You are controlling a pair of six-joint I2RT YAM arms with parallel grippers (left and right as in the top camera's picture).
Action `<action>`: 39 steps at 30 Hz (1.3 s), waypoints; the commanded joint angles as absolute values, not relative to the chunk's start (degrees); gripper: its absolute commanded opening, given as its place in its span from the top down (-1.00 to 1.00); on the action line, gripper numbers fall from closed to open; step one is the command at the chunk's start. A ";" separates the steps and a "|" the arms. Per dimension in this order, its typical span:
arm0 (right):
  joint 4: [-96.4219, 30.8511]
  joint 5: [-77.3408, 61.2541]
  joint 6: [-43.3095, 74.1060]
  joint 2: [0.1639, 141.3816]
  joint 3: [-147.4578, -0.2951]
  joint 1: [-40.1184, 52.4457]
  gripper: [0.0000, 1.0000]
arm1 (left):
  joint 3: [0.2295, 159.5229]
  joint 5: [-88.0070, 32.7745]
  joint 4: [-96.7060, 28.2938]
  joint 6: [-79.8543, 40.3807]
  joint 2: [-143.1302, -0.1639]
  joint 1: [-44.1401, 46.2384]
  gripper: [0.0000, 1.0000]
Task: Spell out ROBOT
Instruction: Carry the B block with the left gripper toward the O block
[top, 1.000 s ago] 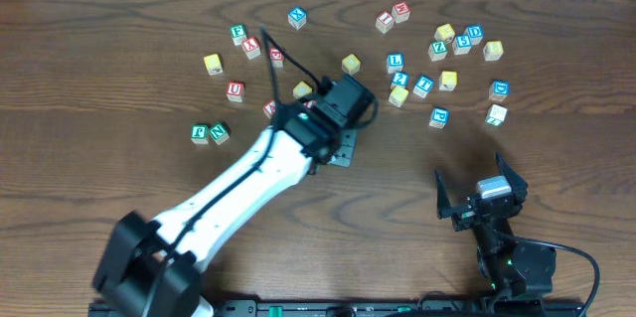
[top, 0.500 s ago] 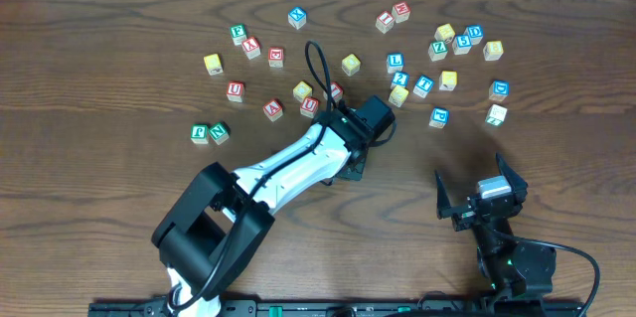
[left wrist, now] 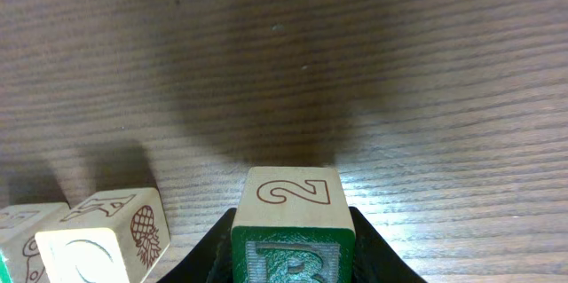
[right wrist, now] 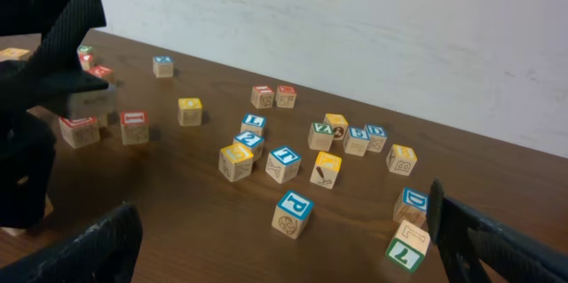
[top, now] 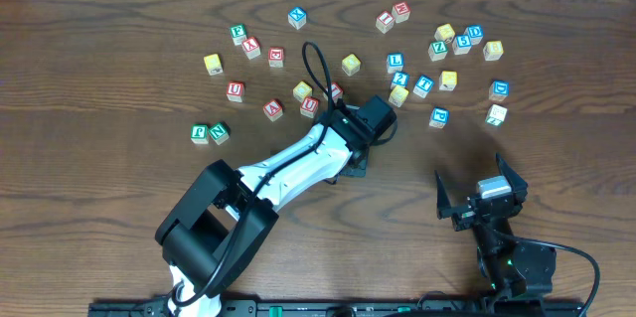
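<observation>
Left gripper (top: 348, 160) clamped on small green-framed wooden letter cube (left wrist: 291, 221), pale wooden pineapple-pictured cube (left wrist: 102, 240) just beside that cube, right gripper (top: 475, 186) spread wide, empty, well apart from it

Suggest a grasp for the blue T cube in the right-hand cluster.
Come from straight above onto the blue T cube, fingers on its near and far faces. A yellow cube crowds its right, another its left; front and back look free.

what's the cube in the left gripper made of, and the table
The green-framed cube looks like light unfinished wood: faint grain on the face with the 2, green paint on the raised frame. The table shows dark brown wood grain, slight sheen; solid wood or laminate, cannot tell.
</observation>
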State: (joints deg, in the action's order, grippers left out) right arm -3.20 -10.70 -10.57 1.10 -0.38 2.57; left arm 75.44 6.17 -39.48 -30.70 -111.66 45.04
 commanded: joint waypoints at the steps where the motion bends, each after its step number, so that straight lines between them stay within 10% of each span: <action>1: -3.46 -10.70 -9.72 1.02 -0.32 2.20 -0.98 | 73.47 7.05 -39.59 -32.29 -112.53 44.97 0.75; 39: -3.46 -10.70 -9.72 1.02 -0.32 2.20 -0.98 | 72.05 9.69 -41.87 -37.82 -112.53 44.97 0.85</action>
State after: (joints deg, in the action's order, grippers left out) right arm -3.20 -10.70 -10.57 1.10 -0.38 2.57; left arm 73.01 8.14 -42.59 -36.71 -111.77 45.04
